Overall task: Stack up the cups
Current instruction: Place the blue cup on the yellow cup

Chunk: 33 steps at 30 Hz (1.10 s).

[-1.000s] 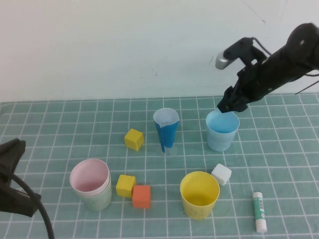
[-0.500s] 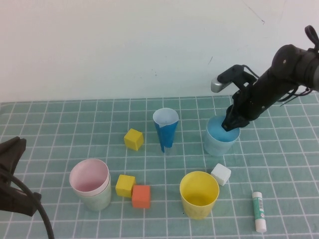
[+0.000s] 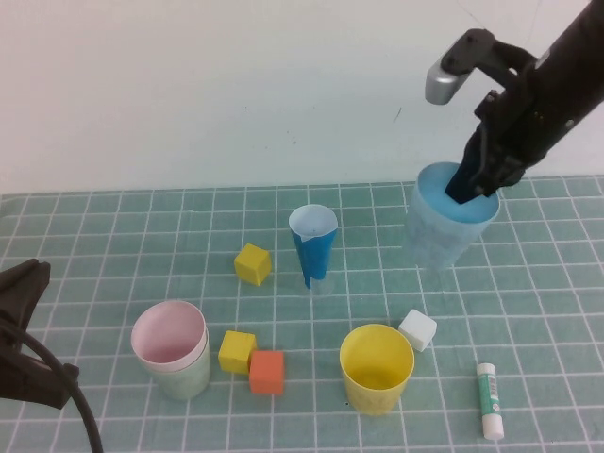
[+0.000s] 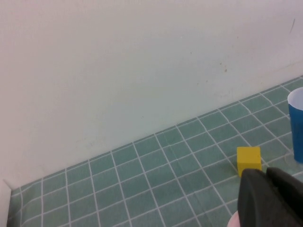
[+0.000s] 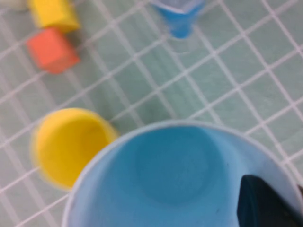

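Lifted off the tabletop (image 3: 113,236) since a second ago, the light blue cup (image 3: 445,226) hangs upright, clamped by its rim in the right pincer (image 3: 477,179). The yellow cup (image 3: 377,368) stands below, toward the robot. The left pincer (image 4: 265,198), apparently together, sits parked near the pink cup (image 3: 170,344).

R gripper (image 3: 477,179) holds cup (image 3: 444,225) aloft, far right; L gripper (image 3: 24,330) (parked) near-left.
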Tool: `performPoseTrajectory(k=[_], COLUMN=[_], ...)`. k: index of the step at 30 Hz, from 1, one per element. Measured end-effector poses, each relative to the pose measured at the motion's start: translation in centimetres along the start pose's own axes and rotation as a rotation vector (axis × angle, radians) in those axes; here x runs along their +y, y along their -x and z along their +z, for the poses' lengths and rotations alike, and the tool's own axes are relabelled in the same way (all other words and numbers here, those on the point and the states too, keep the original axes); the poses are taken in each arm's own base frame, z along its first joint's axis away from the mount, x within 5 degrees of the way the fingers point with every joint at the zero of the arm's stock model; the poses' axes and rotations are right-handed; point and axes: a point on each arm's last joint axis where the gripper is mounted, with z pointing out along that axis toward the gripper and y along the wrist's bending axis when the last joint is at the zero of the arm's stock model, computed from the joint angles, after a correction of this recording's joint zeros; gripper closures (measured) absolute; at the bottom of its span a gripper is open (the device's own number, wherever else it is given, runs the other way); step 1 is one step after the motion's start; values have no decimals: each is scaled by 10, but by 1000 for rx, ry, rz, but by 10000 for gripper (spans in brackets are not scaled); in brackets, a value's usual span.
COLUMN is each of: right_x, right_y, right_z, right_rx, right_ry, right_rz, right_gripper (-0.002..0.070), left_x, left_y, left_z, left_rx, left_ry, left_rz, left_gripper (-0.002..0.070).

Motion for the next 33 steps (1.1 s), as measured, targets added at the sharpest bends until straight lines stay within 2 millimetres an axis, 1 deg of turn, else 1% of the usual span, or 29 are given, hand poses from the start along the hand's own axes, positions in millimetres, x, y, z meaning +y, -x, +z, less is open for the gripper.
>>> performPoseTrajectory(k=[2,5,7,9,11,13,15,19,33], right_x=[23,56,74,88,97,103,106,104,95], right_y=[-2,-8,-13,-19,-22,-22,-21,-19,-27], right_z=[-9,-5,4,20,36,48,56,65,94], right_rx=[-17,-14,-13,-6,-20,-38,-52,-58,30], right_ry=[10,38,43,45,25,4,-12,-31,-22], right_rz=[-35,-82,-104,-119,-133,-146,-153,-158,-175], right_gripper=[652,652,652,652,652,652,652,652,653], left_x=[0,0,0,0,0,0,0,0,0], left_y=[0,0,0,0,0,0,0,0,0], left_z=[0,0,0,0,0,0,0,0,0], left_rx=[0,0,0,0,0,0,0,0,0], left_ry=[0,0,0,0,-1,-1,-1,-1,-1], left_rz=[-3,-5,-7,-13,-21,-23,-27,-32,-65], left_gripper=[675,675,675,675,675,675,675,675,676])
